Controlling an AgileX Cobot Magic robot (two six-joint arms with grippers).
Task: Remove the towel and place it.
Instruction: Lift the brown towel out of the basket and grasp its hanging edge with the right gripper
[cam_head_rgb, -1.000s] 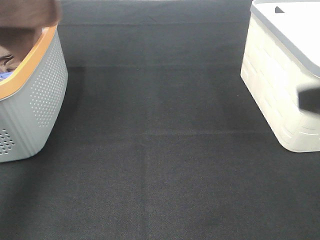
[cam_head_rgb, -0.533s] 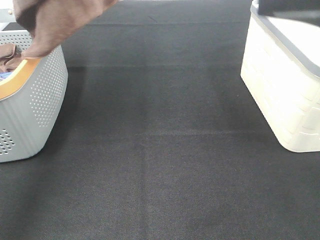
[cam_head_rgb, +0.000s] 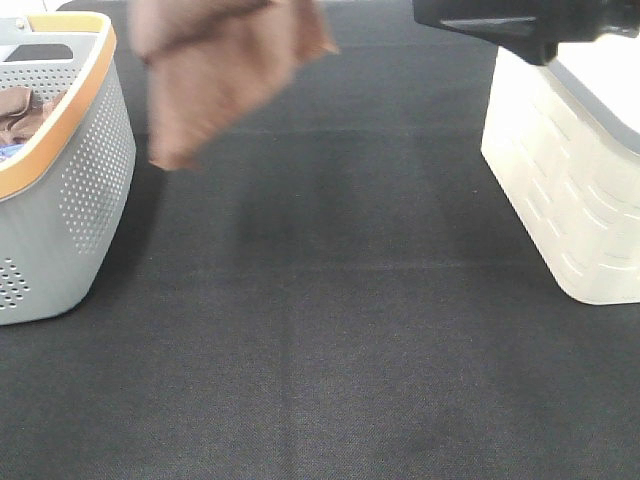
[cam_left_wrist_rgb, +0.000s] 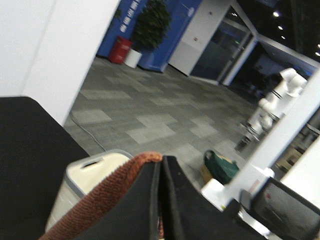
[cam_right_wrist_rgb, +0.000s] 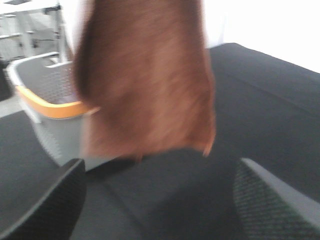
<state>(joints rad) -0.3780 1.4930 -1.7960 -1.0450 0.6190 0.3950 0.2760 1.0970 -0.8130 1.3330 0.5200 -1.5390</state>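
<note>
The reddish-brown towel (cam_head_rgb: 220, 70) hangs in the air just right of the basket, its top cut off by the upper edge of the high view. In the left wrist view my left gripper (cam_left_wrist_rgb: 161, 170) is shut, with the towel's edge (cam_left_wrist_rgb: 105, 195) pinched between its black fingers. My right gripper (cam_right_wrist_rgb: 160, 200) is open and empty, and the towel (cam_right_wrist_rgb: 145, 85) hangs apart in front of it. In the high view the right gripper (cam_head_rgb: 510, 22) shows as a dark shape at the top right, above the white box.
A grey perforated basket with an orange rim (cam_head_rgb: 75, 190) stands at the left, with a bunched brown cloth (cam_head_rgb: 22, 110) inside. A white box with a grey rim (cam_head_rgb: 560, 190) stands at the right. Black mat (cam_head_rgb: 330, 330) lies between them.
The towel has come up out of the basket and moved right, over the mat. The right gripper has moved from the right edge to the top right of the high view.
</note>
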